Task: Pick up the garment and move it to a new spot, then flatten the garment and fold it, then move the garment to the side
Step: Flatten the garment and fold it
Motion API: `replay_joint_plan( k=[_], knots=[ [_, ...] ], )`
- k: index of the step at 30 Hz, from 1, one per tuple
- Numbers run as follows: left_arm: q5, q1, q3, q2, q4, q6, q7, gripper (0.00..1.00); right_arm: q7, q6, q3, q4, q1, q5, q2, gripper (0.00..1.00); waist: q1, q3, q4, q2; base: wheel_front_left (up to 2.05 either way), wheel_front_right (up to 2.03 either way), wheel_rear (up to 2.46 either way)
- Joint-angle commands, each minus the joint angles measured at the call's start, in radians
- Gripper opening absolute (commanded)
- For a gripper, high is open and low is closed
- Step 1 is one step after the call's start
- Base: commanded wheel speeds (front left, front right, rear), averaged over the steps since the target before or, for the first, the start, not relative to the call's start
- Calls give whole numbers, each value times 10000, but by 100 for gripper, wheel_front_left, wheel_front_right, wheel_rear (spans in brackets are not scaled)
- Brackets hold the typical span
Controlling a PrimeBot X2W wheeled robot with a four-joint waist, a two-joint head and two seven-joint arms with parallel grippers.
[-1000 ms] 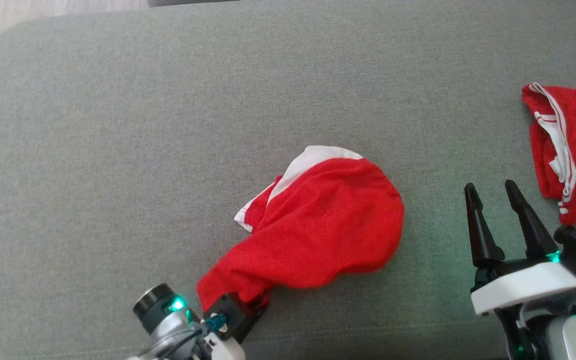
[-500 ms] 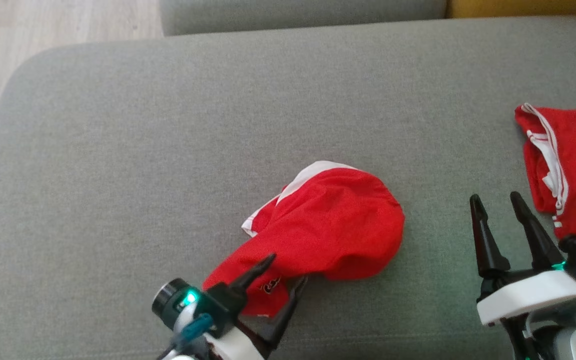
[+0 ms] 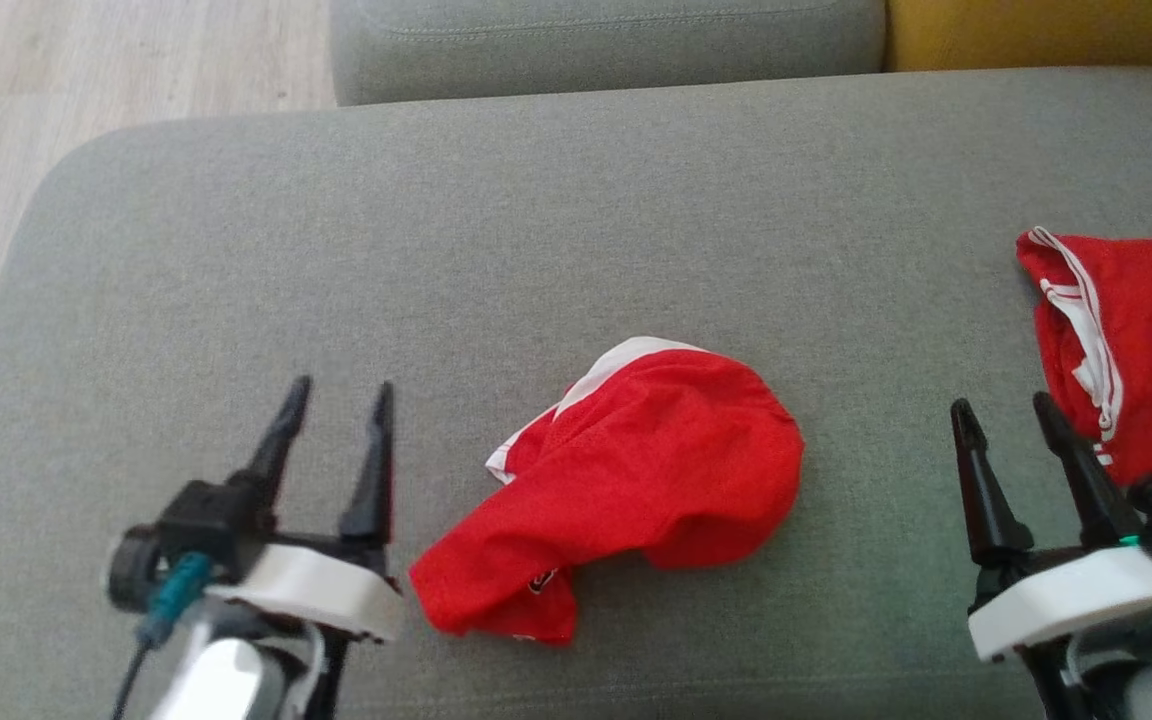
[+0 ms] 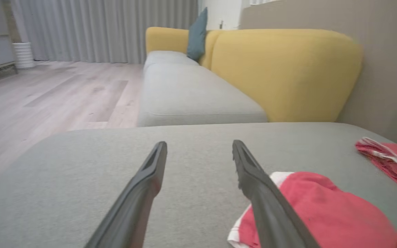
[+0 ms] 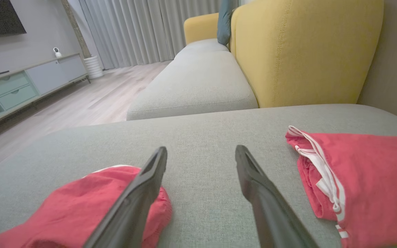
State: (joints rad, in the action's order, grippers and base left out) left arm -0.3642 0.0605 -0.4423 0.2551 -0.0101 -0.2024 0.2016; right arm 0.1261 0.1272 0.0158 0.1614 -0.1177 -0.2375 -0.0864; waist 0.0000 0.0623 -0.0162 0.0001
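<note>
A crumpled red garment (image 3: 636, 480) with a white band lies in a heap in the middle of the grey cushion (image 3: 496, 250). It also lies low right in the left wrist view, garment (image 4: 326, 210), and low left in the right wrist view, garment (image 5: 78, 206). My left gripper (image 3: 336, 395) stands open and empty just left of the heap, apart from it. Over at the right, my right gripper (image 3: 1006, 412) is open too, with nothing between its fingers.
A second red garment with white stripes (image 3: 1131, 350) lies folded at the cushion's right edge. Another grey seat (image 3: 606, 45) and a yellow backrest (image 3: 1046, 30) lie beyond. Wooden floor (image 3: 96, 70) shows past the cushion's left edge.
My left gripper has opened, let go of the garment's near corner and moved left, clear of it. The garment has settled on the cushion. The head camera has tilted up.
</note>
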Motion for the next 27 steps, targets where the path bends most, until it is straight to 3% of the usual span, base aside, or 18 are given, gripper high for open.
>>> replay_joint_plan(
  k=[1,6,17,27],
  knots=[
    [-16,243,598,307,-196,-114,152,100,93,35,-120,448,158,80,-242,100,0,-11,5,-1,0,0,0],
    [2,266,928,575,5,-208,271,100,213,35,-101,523,121,127,-265,100,0,-24,11,-1,0,0,0],
    [112,593,774,538,-56,-210,271,100,459,35,-310,319,449,-1,-751,100,0,391,287,-1,0,0,0],
    [323,1739,339,177,-54,68,334,100,1373,35,-2104,-1638,2540,-1222,-2337,100,0,1638,1120,-1,0,0,0]
  ],
)
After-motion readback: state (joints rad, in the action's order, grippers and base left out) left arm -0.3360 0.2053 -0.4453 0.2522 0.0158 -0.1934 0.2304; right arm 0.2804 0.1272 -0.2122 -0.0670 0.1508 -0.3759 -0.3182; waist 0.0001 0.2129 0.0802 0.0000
